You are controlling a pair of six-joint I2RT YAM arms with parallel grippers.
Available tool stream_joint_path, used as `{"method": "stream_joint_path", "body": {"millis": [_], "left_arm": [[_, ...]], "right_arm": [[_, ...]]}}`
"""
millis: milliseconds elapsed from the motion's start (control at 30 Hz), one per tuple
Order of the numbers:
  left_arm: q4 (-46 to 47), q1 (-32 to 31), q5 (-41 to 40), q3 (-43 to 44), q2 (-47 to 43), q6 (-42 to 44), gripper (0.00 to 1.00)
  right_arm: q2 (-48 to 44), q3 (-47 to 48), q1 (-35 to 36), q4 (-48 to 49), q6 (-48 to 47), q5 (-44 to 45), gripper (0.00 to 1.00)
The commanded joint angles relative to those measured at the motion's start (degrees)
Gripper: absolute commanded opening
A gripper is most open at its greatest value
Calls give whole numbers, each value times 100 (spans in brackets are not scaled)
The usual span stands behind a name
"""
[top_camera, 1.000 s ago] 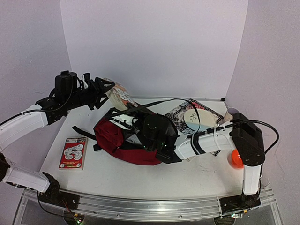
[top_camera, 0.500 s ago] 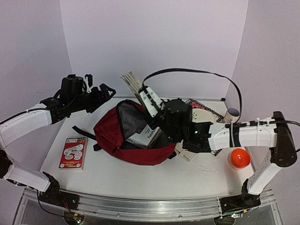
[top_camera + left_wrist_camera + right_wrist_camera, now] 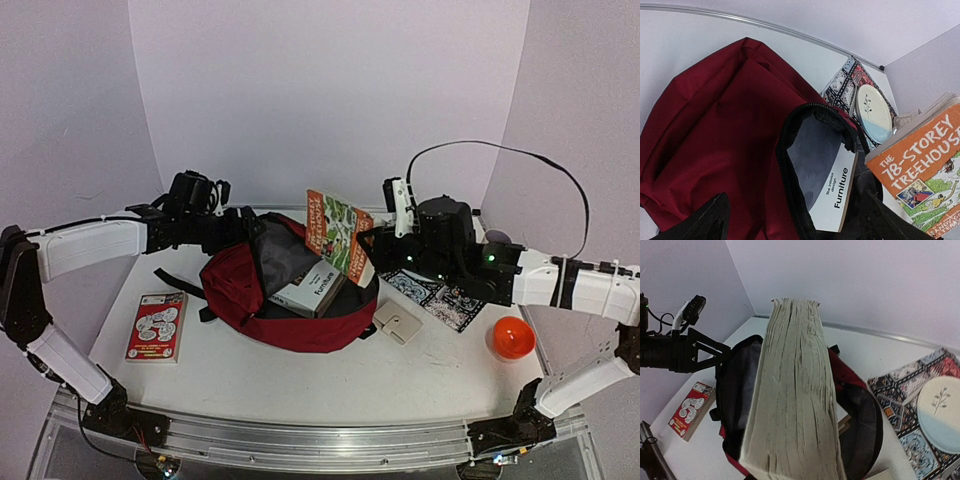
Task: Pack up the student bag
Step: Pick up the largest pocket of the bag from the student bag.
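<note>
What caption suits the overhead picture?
Right claw holds an orange book above the open red backpack; left claw hovers at its rim.

Count taken at the table. Student bag (image 3: 235,290): one, dark red, at centre. Books: two, being one orange paperback (image 3: 338,232) held up above the bag toward 12 o'clock and one white Furniture volume (image 3: 312,288) inside the bag's mouth. Red illustrated pack (image 3: 156,325): one, at 9 o'clock. Patterned mat (image 3: 450,305): one, at 3 o'clock. Round plate (image 3: 872,112): one, on that mat. Beige square pad (image 3: 398,322): one, at 4 o'clock. Orange bowl (image 3: 513,337): one, at 4 o'clock, further out.
</note>
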Motion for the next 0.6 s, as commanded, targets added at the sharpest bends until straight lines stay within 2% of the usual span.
{"method": "stream_joint_path", "body": {"millis": [0, 100, 233, 367, 467, 567], "left_arm": [[27, 17, 411, 445, 342, 254, 86], [22, 17, 640, 548, 556, 309, 76], [22, 17, 923, 678, 647, 395, 43], [25, 16, 996, 798, 579, 419, 17], [23, 15, 1054, 888, 483, 399, 5], [26, 17, 1093, 982, 342, 345, 2]], "right_arm": [[-425, -107, -184, 437, 1262, -1216, 0], [-499, -280, -322, 443, 1731, -1610, 0], [-654, -601, -569, 482, 2314, -1911, 0], [-758, -839, -799, 610, 2768, -2282, 0], [-737, -1035, -924, 821, 3199, -2491, 0], [-583, -1218, -1045, 1083, 3602, -2768, 0]]}}
